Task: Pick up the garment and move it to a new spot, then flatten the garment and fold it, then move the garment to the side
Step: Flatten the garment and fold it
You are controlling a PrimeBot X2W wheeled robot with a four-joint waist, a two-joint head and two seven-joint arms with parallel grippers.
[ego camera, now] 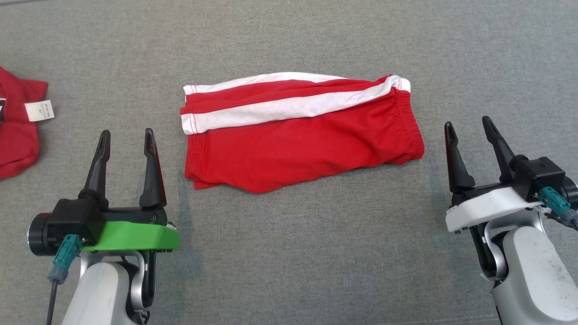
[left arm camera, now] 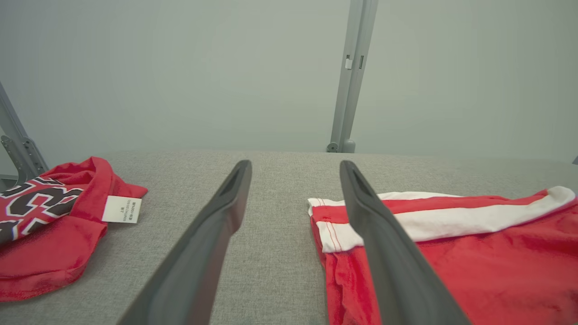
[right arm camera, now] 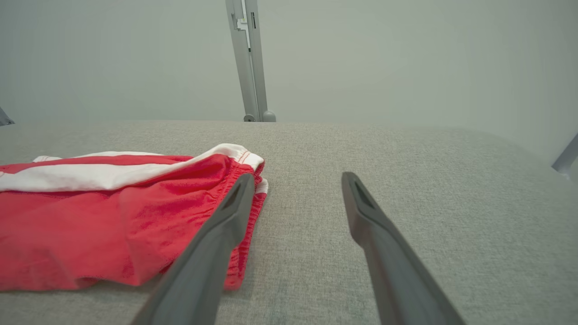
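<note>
The garment point(ego camera: 298, 135) is a pair of red shorts with white side stripes, folded flat in the middle of the grey surface. Its hem end point(left arm camera: 343, 230) lies just right of my left fingers, and its elastic waistband point(right arm camera: 244, 180) sits behind my right gripper's left finger. My left gripper point(ego camera: 127, 135) hovers open to the garment's left with nothing between its fingers. Off the waistband end, my right gripper point(ego camera: 468, 125) also stands open and empty. Neither gripper touches the cloth.
A second red garment point(ego camera: 18, 122) with a white label point(ego camera: 39, 110) and a black-and-white print point(left arm camera: 31, 203) lies at the far left edge. Grey metal posts point(left arm camera: 352, 76) rise behind the padded surface point(ego camera: 289, 253) against a pale wall.
</note>
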